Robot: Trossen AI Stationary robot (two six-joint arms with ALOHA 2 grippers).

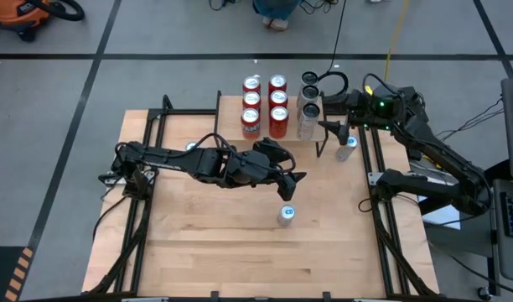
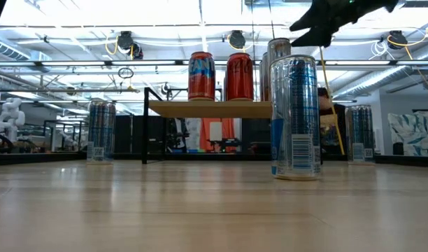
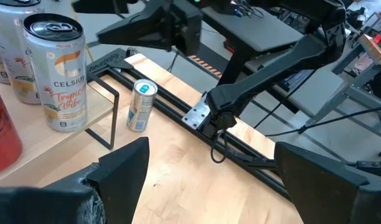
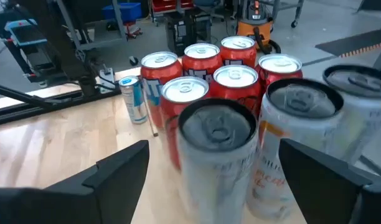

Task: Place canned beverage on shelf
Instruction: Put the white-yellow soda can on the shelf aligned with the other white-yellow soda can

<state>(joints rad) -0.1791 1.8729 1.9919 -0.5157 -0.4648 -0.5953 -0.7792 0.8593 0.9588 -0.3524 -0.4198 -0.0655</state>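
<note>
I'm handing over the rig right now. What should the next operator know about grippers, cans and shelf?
Left gripper: open, empty, over mid-table.
Right gripper: open, empty, beside the small wooden-topped black-legged shelf.
Done: six red cans and three pale silver cans stand on the shelf.
Left: slim blue-and-silver cans on the table, one in front of the left gripper, one by the right gripper.

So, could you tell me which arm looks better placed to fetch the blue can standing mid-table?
Probably the left. The left gripper, open, hovers high over mid-table, where the blue can stands. The right gripper, also open, is by the white cans on the shelf, farther from it.
</note>
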